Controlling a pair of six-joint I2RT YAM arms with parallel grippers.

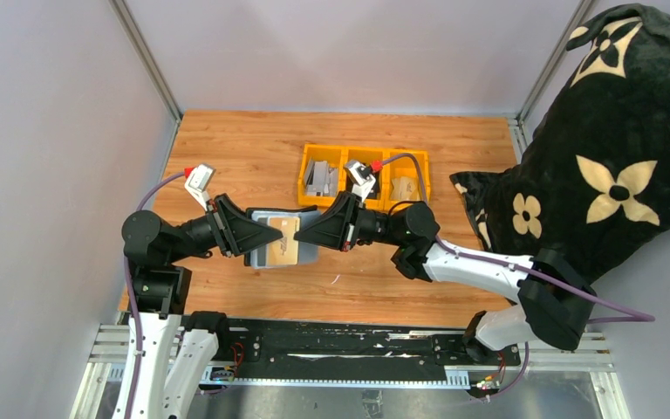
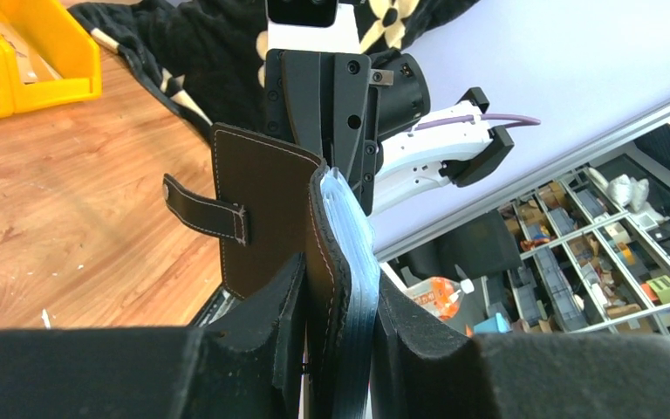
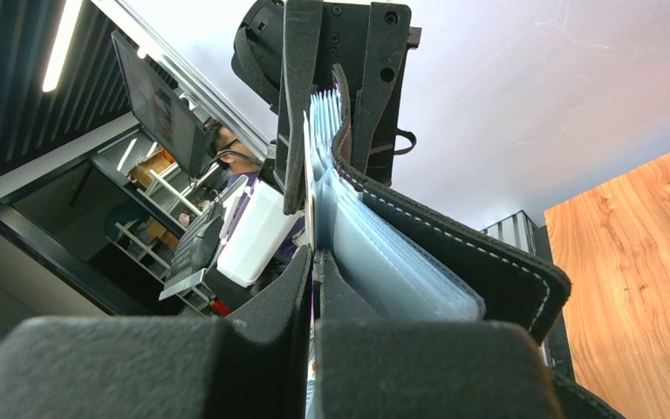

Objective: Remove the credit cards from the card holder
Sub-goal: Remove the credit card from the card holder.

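The card holder [image 2: 266,209] hangs above the table, its black cover and snap strap [image 2: 201,209] on the left and a stack of clear sleeves [image 2: 353,253] on the right. My left gripper [image 2: 340,323] is shut on its cover and sleeves. Opposite it, my right gripper [image 3: 314,271] is shut on a thin pale credit card edge [image 3: 310,175] beside the sleeves [image 3: 384,253] and the cover [image 3: 488,253]. In the top view the left gripper [image 1: 266,236] and the right gripper [image 1: 301,236] meet tip to tip, and the holder is largely visible between them.
The card holder [image 1: 312,255] with a tan card hangs between the grippers. Yellow bins [image 1: 365,175] stand behind it. A black flower-patterned pillow [image 1: 611,148] fills the right side. Grey walls close in the left and the back.
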